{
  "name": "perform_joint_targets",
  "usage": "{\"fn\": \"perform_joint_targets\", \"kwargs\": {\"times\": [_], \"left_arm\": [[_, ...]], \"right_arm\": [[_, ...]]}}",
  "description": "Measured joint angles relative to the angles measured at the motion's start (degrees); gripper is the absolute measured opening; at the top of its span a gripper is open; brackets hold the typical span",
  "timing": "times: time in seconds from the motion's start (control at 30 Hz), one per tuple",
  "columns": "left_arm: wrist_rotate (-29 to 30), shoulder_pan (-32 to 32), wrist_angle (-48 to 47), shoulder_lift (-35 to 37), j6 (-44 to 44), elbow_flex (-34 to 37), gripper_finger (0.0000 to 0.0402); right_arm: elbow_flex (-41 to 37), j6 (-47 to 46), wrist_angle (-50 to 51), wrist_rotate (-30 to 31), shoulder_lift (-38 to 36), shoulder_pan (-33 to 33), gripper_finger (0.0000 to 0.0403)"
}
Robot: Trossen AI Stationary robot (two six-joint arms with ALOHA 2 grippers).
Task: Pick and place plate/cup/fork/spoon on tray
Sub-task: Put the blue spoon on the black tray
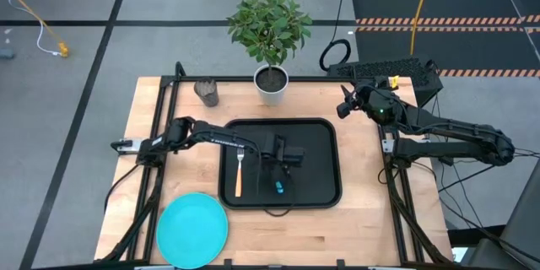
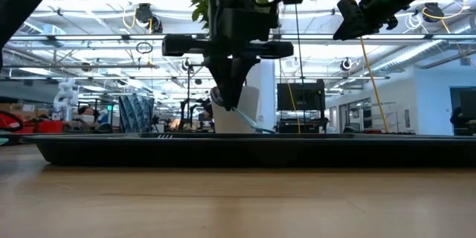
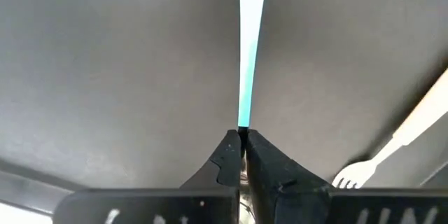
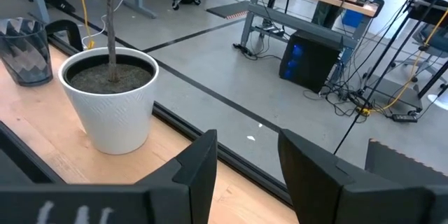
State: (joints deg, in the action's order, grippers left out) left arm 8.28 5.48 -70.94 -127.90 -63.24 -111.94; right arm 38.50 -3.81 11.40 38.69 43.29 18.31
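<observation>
The spoon (image 1: 278, 187), blue handle showing, hangs over the black tray (image 1: 321, 135), pinched at its bowl end by the left gripper (image 3: 241, 145), right of the fork (image 1: 239, 171) already lying there. The step in hand looks like setting it down; next, lower and let go. The spoon's bowl sticks out past the fingers. The plate (image 1: 192, 229) and cup (image 1: 207, 93) wait on the table. The right gripper (image 4: 245, 157) hovers with fingers apart near the plant pot (image 4: 108, 98).

High view: overhead, looking straight down on the whole table (image 1: 337, 228). Low view: at tabletop height, level across the tray (image 2: 245, 151) into the room. Left wrist view: very close above the tray floor. Right wrist view: looks past the white pot (image 4: 112, 98), shared with the high view.
</observation>
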Motion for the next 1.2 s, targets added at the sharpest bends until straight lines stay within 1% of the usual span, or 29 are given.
{"fn": "perform_joint_targets", "kwargs": {"times": [0.1,0.17,0.23,0.27,0.33,0.43,0.47,0.6,0.73,0.87,0.93,1.03,1.1,1.2], "left_arm": [[1.4,1.1,1.0,0.1,-0.2,0.0,0.0006],[3.3,1.9,1.6,1.1,-0.3,0.1,0.0006],[5.0,2.3,4.1,3.0,-0.3,0.1,0.0006],[5.0,2.3,5.7,4.0,-0.4,0.1,0.0006],[3.1,2.4,10.1,6.2,0.1,0.1,0.0006],[-3.9,1.9,17.6,8.6,3.2,0.0,0.0006],[-4.8,1.9,19.6,9.2,4.3,0.0,0.0006],[-3.5,2.3,23.0,9.2,4.2,0.3,0.0006],[-1.3,3.0,35.7,9.2,2.5,6.8,0.0006],[4.3,3.4,46.6,9.0,-0.3,13.6,0.0006],[5.7,3.3,51.0,9.0,-1.2,16.0,0.0006],[6.0,3.2,56.4,9.0,0.6,18.5,0.0006],[6.1,3.3,62.0,9.0,1.9,20.2,0.0006],[9.8,3.8,71.4,9.1,2.0,23.1,0.0006]], "right_arm": [[0.0,0.0,0.1,0.0,0.0,0.0,0.0144],[0.0,0.0,0.2,0.0,0.0,0.0,0.0144],[0.0,0.0,0.3,0.0,0.0,0.0,0.0144],[0.0,0.0,0.3,0.0,0.0,0.0,0.0144],[0.0,0.0,0.3,0.0,0.0,0.0,0.0144],[0.0,0.0,0.3,0.0,0.0,0.0,0.0144],[0.0,0.0,0.4,0.0,0.0,0.0,0.0144],[0.0,0.0,0.9,0.0,0.0,0.0,0.0144],[-0.1,0.0,1.3,0.0,0.0,0.0,0.0144],[-0.1,0.0,1.5,0.0,0.0,0.0,0.0144],[-0.1,0.0,1.4,0.0,0.0,0.0,0.0144],[-0.1,0.0,1.4,0.0,0.0,0.0,0.0144],[-0.1,0.0,1.4,0.0,0.0,0.0,0.0144],[-0.1,0.0,1.5,0.0,0.0,0.0,0.0144]]}}
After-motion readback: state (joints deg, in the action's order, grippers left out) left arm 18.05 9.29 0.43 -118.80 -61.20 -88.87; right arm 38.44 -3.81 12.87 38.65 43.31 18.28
